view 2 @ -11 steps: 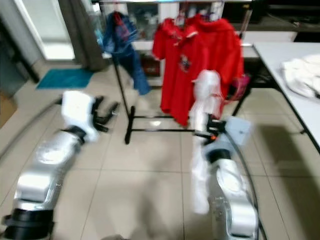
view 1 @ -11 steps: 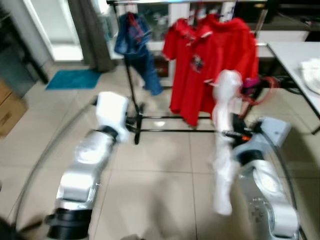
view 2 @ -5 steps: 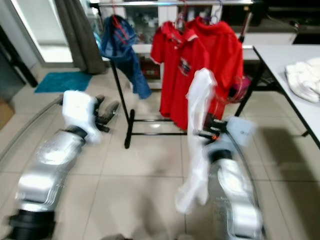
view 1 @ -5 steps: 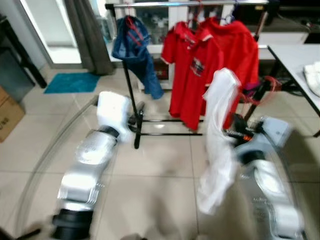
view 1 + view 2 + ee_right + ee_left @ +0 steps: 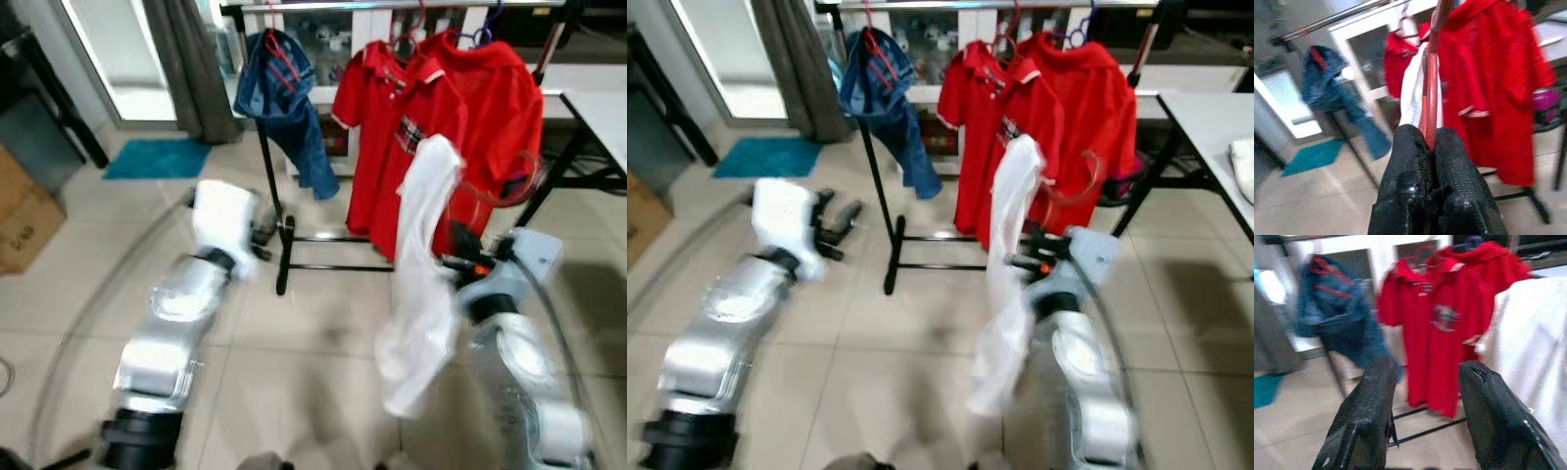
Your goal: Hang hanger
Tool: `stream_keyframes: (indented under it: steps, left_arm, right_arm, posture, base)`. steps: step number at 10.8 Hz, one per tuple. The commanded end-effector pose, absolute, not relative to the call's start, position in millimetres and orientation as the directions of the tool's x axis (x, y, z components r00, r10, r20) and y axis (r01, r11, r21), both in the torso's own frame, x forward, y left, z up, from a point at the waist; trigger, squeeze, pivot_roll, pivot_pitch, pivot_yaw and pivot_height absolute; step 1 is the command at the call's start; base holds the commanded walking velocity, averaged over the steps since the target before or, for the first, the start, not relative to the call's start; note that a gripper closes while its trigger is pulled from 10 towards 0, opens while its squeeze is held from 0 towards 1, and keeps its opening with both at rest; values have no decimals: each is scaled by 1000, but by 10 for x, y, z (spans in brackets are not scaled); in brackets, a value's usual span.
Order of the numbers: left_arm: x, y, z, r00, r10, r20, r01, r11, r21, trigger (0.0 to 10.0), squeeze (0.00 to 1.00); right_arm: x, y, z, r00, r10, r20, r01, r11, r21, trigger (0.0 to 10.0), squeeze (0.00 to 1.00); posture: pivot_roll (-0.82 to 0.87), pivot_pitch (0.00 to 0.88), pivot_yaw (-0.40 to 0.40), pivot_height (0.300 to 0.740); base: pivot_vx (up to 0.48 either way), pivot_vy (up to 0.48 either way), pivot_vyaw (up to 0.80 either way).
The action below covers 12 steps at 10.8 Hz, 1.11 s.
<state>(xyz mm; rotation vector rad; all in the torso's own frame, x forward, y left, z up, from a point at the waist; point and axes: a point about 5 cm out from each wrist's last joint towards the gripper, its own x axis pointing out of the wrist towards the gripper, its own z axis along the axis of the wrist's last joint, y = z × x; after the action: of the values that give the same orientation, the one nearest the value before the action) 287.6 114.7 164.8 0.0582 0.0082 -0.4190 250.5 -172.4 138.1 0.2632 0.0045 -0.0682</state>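
Observation:
My right gripper [image 5: 1431, 134] is shut on a red hanger [image 5: 1430, 83] that carries a white shirt [image 5: 416, 274]. The shirt hangs in front of my right arm, with its hem swung toward the middle. Ahead stands a clothes rack whose metal rail [image 5: 999, 5] holds two red polo shirts [image 5: 460, 108] and a blue denim garment [image 5: 284, 98]. My right gripper [image 5: 460, 257] is below the rail, just short of the red shirts. My left gripper [image 5: 1425, 382] is open and holds nothing. It is held out at the left, near the rack's black upright [image 5: 269, 186].
The rack's black base bars [image 5: 338, 266] lie on the tiled floor ahead. A white table [image 5: 1215, 117] stands at the right with white cloth [image 5: 1244, 162] on it. At the left are a cardboard box [image 5: 24, 211], a teal mat [image 5: 157, 157] and a grey curtain [image 5: 186, 59].
The view has shifted and sharpened, with the rack now a little nearer. The white shirt's lower end has swung toward the middle. Both grippers keep their states.

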Motion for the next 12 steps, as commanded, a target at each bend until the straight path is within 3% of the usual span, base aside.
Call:
stream_keyframes:
  steps: [1, 9, 12]
  left_arm:
    - [2889, 1242, 1688, 923, -384, -12, 383, 921, 72, 10000, 0]
    - [2891, 1231, 1680, 918, -397, -16, 397, 915, 78, 10000, 0]
    - [2894, 1237, 1668, 916, -401, -24, 401, 912, 81, 10000, 0]
  right_arm:
    - [2523, -1654, 1450, 999, -47, 24, 39, 961, 275, 10000, 0]
    - [2533, -1666, 1425, 999, -53, 11, 48, 956, 288, 10000, 0]
    - [2539, -1675, 1431, 999, -39, 15, 34, 961, 273, 10000, 0]
  posture:
    - [36, 64, 61, 740]
    - [36, 51, 65, 740]
    - [35, 49, 78, 740]
  base:
    - [315, 0, 0]
    - [317, 0, 0]
    - [315, 0, -440]
